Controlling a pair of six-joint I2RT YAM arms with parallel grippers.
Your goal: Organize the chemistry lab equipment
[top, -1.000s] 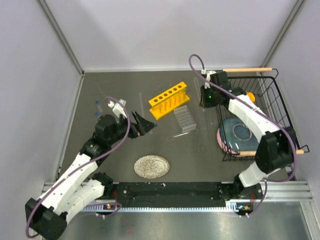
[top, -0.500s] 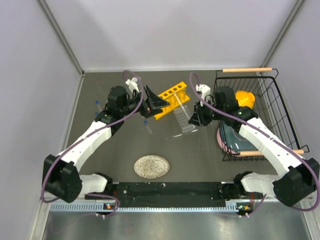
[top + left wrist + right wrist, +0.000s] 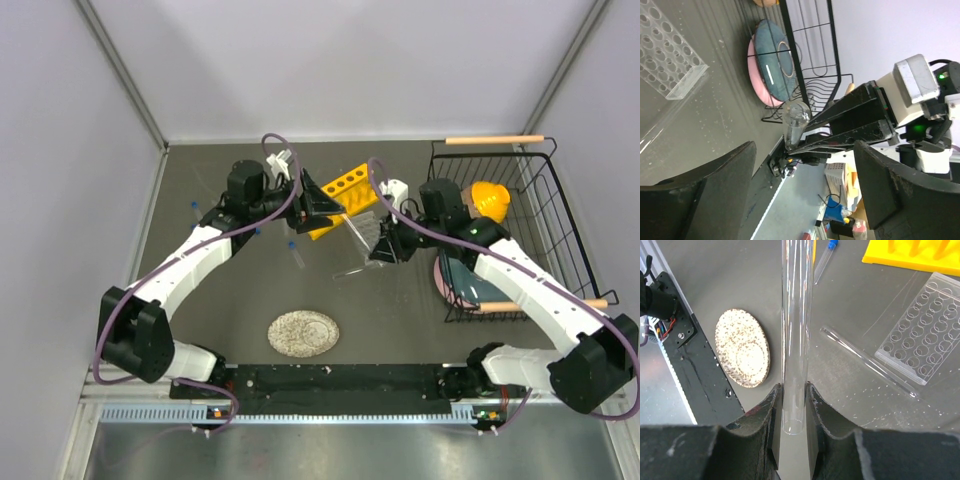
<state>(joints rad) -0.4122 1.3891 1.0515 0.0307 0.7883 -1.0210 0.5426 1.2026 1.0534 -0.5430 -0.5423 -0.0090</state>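
– Tubes and racks first: where are they sitting?
– One wide clear glass tube point(image 3: 797, 315) is being gripped by the right tool point(image 3: 384, 247), whose fingers are pressing on both sides of it near its open end. The tube is hanging above the surface point(image 3: 400, 310), its rounded end pointing toward the left tool point(image 3: 325, 205).
– And is that left tool carrying anything?
– Its fingers are standing wide apart, gripping no object. It is hovering just beside the near left end of the yellow rack point(image 3: 350, 190).
– What is lying below?
– The small clear gridded rack point(image 3: 922, 335) is resting flat just in front of the yellow one, and a thin glass tube point(image 3: 865, 360) is lying beside its near edge. One blue-capped vial point(image 3: 297, 252) is lying to the left of those. More blue caps are showing near the left wall, too small to count.
– Anything else?
– A speckled plate point(image 3: 303, 333) is sitting near the arm bases, and the wire basket point(image 3: 495, 140) is holding bowls on the right.
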